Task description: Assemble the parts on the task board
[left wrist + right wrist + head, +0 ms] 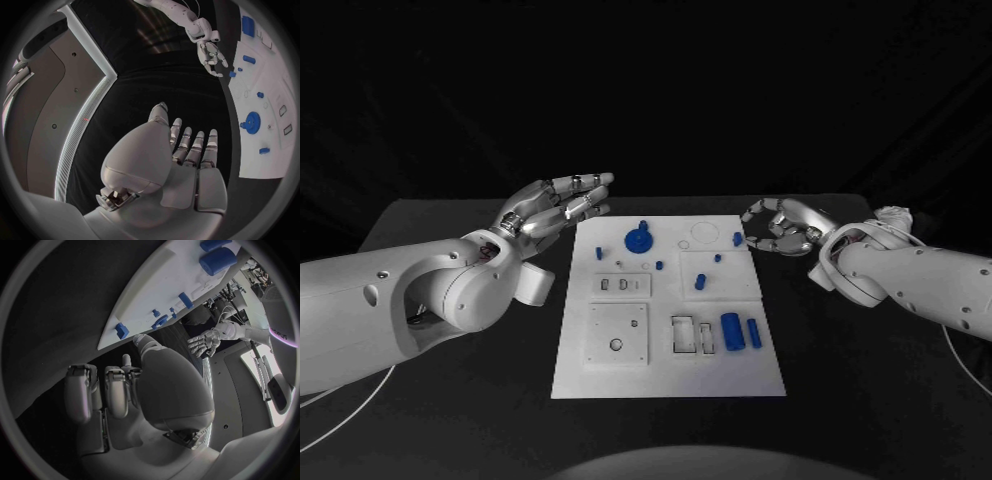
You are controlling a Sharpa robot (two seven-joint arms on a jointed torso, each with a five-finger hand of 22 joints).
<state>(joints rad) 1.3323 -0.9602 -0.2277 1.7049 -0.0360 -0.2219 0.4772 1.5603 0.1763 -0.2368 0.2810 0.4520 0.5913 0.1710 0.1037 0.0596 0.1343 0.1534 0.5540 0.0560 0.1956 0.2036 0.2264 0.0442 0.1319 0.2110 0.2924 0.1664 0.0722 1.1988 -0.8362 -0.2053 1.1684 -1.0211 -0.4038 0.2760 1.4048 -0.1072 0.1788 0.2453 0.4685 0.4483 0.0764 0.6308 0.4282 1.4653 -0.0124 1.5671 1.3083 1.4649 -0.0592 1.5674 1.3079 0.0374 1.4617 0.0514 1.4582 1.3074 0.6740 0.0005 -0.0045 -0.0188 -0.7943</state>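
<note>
The left hand (pixel 557 206) is hovering above the table (pixel 459 225) just beyond the task board's (pixel 668 378) far left corner, fingers spread and extended, gripping nothing. The right hand (pixel 780 228) is hanging by the board's far right corner, fingers curling loosely inward around nothing. The white task board is lying in the middle of the table between the two hands, carrying the blue parts: a gear (pixel 640 240) near its far edge and a thick cylinder (pixel 730 331) toward its near right side.
</note>
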